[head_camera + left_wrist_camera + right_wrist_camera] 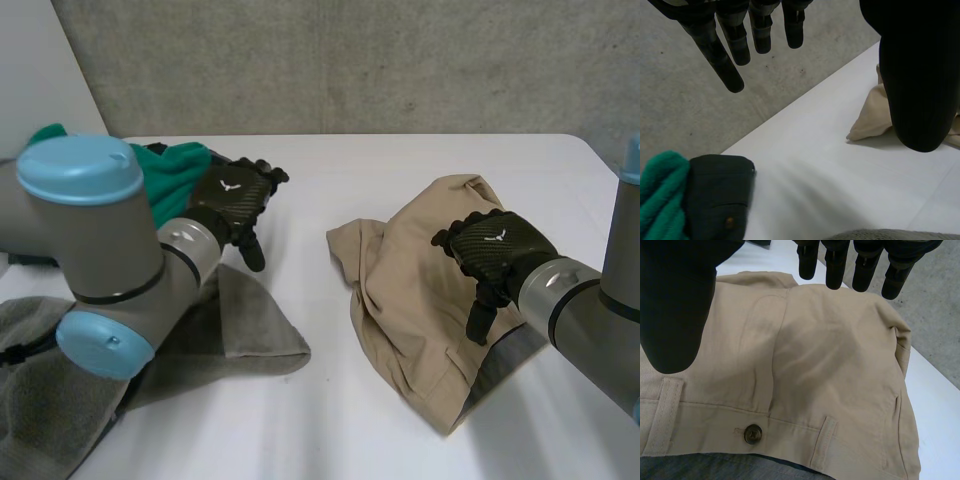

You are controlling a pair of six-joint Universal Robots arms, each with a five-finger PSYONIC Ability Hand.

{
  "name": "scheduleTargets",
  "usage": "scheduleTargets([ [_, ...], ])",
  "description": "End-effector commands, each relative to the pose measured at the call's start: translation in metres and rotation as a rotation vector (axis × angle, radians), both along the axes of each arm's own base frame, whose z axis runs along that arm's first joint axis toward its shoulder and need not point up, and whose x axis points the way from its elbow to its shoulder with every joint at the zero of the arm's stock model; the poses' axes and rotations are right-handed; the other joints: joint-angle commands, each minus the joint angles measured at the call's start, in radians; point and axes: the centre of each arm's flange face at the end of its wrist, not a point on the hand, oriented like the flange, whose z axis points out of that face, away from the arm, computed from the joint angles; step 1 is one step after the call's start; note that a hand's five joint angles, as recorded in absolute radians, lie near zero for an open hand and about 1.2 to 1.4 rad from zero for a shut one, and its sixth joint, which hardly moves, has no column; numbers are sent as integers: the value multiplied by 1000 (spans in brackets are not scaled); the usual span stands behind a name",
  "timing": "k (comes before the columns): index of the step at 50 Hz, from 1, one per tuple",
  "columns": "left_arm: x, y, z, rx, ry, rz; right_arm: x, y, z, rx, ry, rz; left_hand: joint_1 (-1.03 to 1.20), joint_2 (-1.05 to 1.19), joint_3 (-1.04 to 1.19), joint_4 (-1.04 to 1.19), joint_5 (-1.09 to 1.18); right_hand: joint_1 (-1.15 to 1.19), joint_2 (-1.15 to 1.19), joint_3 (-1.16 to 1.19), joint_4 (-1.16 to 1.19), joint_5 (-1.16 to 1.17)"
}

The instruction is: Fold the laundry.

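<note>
My right hand (495,250) and left hand (235,200) hang released, holding nothing; the limp, light khaki trousers (410,290) look best pinched at the waistband (790,440).

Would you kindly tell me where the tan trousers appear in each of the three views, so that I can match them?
Head view: the tan trousers lie crumpled right of centre, under the right hand.
Left wrist view: one corner pokes out from behind the left hand, at its thumb.
Right wrist view: they spread beneath the right hand's palm, waistband button showing.
Shared landmark: the white table under the cloth.
</note>
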Motion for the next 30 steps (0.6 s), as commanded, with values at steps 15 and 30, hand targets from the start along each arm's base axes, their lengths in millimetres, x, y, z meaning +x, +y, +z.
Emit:
scheduleTargets([
  [15, 105, -13, -37, 123, -484, 191, 3, -4, -16, 56, 14, 17, -25, -31, -36, -211, -50, -41, -30, -29, -28, -45],
  [30, 118, -49, -51, 79, -502, 262, 2, -6, -17, 45, 35, 26, 1196, 1191, 1185, 1011, 1172, -41, -30, -29, -28, -45],
])
